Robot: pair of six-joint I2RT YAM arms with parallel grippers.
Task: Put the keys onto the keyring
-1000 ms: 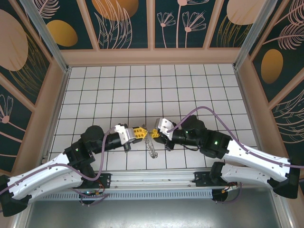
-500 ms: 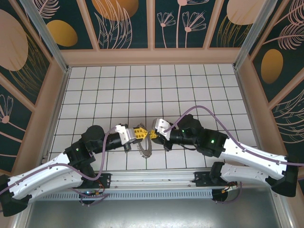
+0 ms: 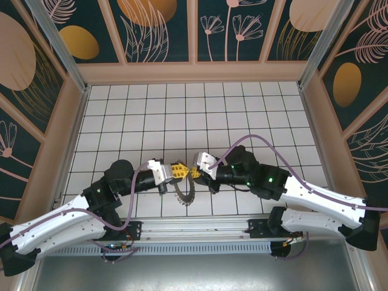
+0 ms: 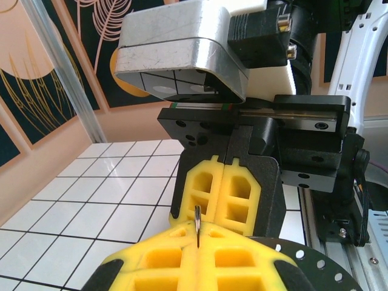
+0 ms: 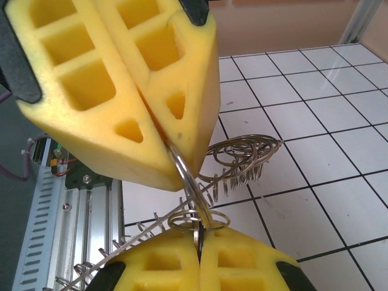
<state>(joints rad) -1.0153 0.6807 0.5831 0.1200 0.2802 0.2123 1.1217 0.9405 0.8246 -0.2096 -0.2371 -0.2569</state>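
Over white floor tiles (image 3: 242, 109), between floral walls (image 3: 160, 30), hangs the keyring (image 3: 184, 195).

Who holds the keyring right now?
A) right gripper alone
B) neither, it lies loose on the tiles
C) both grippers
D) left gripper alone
C: the left gripper and right gripper, fingertips nearly meeting, are each shut on the wire of the keyring.
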